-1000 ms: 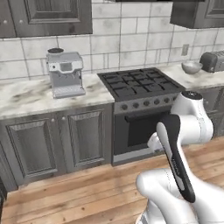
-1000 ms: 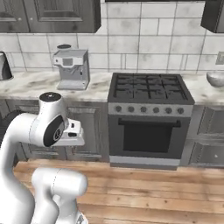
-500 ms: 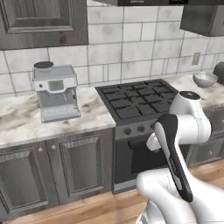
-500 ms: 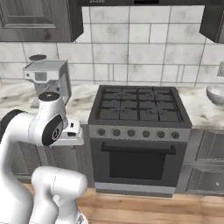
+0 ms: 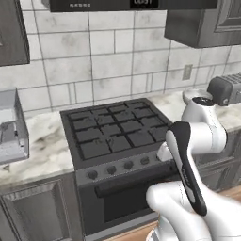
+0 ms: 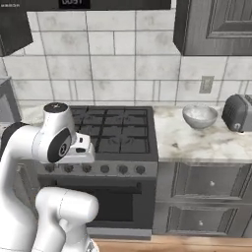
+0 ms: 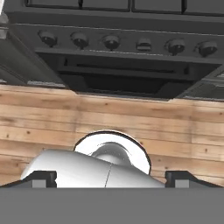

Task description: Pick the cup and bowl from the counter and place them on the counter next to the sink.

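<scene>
Bowl (image 6: 200, 116) on the white marble counter (image 6: 197, 142) right of the stove (image 6: 118, 130), upright, near the back wall, just left of a dark toaster (image 6: 239, 112). Pale mottled inside, nothing visible in it. Outlet (image 6: 206, 84) on the tiled wall above and slightly right of bowl. Same toaster (image 5: 226, 89) at right edge in left base view; bowl there mostly hidden behind arm's upper joint.

Black stove top (image 5: 117, 129) with grates centred in left base view, knob row (image 5: 120, 167) along front, oven door with handle below. Counter stretch (image 5: 42, 146) left of stove, with grey appliance (image 5: 12, 127) cut off at left edge. Dark upper cabinets (image 6: 216, 24) over the right counter.

Arm folded in front of stove, wrist pointing down. Gripper (image 7: 111, 177) seen from hand view over wood floor (image 7: 175, 127), facing oven front and knobs; fingertips (image 7: 39, 178) at far left and right of frame, well apart, so spread wide, nothing between them.
</scene>
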You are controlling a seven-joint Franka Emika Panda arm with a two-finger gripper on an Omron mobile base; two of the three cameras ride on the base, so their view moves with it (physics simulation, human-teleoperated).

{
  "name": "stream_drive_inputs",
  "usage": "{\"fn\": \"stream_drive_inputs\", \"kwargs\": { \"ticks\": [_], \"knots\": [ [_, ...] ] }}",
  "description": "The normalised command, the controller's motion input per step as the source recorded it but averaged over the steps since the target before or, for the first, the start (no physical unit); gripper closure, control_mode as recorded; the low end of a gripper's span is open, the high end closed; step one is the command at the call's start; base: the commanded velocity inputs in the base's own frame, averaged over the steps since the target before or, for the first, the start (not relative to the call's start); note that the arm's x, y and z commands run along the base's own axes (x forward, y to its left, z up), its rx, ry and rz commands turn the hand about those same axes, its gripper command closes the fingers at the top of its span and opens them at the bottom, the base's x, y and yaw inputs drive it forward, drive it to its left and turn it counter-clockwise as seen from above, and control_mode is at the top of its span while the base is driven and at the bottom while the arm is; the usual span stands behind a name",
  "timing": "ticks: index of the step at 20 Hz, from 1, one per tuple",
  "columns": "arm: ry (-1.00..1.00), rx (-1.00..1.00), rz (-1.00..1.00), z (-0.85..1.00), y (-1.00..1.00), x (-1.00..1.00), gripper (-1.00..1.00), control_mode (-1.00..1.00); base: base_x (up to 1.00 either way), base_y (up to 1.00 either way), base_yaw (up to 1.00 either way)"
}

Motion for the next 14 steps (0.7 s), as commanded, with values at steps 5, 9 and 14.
{"fn": "stream_drive_inputs", "kwargs": {
  "ticks": [5,9,14],
  "knots": [
    [0.00,0.00,0.00,0.00,0.00,0.00,-1.00,1.00,0.36,-0.92,-0.20],
    [0.00,0.00,0.00,0.00,0.00,0.00,-1.00,1.00,0.65,-0.46,-0.08],
    [0.00,0.00,0.00,0.00,0.00,0.00,-1.00,1.00,0.75,-0.07,0.10]
  ]
}}
